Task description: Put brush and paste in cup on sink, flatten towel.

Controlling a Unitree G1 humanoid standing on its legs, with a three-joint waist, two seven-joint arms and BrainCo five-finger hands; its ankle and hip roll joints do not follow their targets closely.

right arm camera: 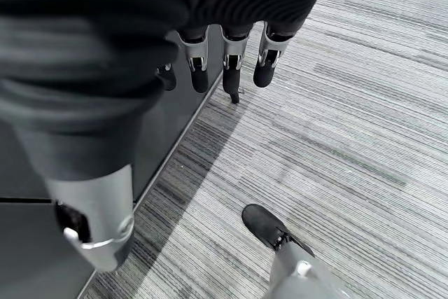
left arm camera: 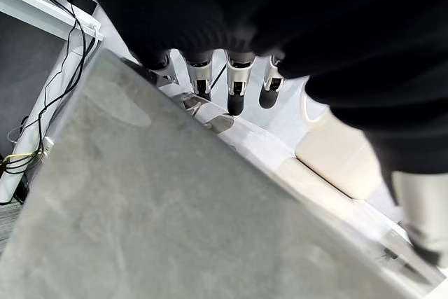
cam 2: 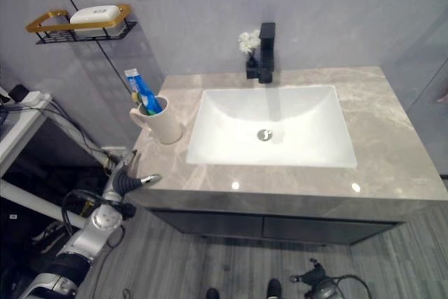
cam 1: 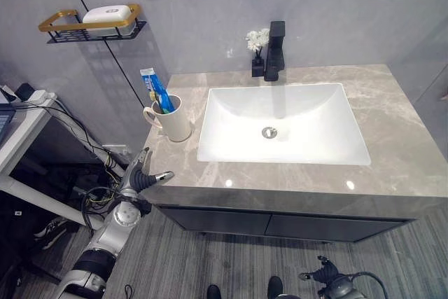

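Your brush [cam 1: 153, 101] and paste [cam 1: 155, 89] already stand in the cup [cam 1: 172, 120], left of the sink [cam 1: 283, 125]. Your left hand [cam 1: 143, 175] hovers empty below the cup, fingers [left arm camera: 236, 87] relaxed; swinging up could topple it. Right hand [cam 1: 323, 273] hangs loose, empty.

Right hand [right arm camera: 210, 61]: hung over floor, dark ribbed cover at top of view, silver dark-tipped fingers [right arm camera: 232, 68] in row, relaxed, empty. Thumb [right arm camera: 94, 225] stood apart from fingers, also touching nothing.
Dark cabinet front [right arm camera: 84, 166]: ran just beside hand, lower edge met floor along straight line.
Grey striped floor [right arm camera: 350, 124]: fine parallel bands, spread beneath hand.
Fingers hung near cabinet's lower edge, apart from floor.
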